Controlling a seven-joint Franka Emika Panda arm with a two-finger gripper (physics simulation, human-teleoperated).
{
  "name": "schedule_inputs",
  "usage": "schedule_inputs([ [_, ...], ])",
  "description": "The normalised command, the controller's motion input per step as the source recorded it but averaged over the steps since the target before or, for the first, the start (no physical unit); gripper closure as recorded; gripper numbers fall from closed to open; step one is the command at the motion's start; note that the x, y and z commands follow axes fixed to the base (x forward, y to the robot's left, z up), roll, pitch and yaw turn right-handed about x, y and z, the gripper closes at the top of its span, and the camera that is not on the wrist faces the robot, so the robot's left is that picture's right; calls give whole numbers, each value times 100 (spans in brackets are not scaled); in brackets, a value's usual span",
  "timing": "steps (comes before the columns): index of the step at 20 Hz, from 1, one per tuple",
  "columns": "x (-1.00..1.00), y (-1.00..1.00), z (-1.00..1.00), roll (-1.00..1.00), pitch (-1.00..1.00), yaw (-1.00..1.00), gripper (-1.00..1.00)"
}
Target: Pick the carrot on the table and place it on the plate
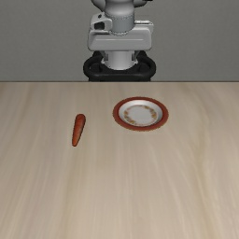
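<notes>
While the carrot lies untouched on the table near the plate, nothing is done; the hand hangs beyond the plate, its state impossible to tell.

**Setting: table and back wall**

Table: pale wood-grain top, light beige, with the grain running front to back. It spans the full width and reaches the lower edge.
Wall: plain grey, flat, rising behind the table's far edge.
Light: even and soft across both surfaces.
</notes>
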Motion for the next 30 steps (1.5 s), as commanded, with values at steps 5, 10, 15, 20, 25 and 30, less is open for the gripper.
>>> schedule_inputs([
  [5, 0, -100, 0, 0, 0, 0, -100],
  [10, 0, -100, 0, 0, 0, 0, -100],
  [15, 60, -40, 0, 0, 0, 0, -100],
  [20, 0, 20, -80, 0, 0, 0, -100],
  [25, 0, 0, -100, 0, 0, 0, -100],
  [30, 0, 0, -100, 0, 0, 0, -100],
])
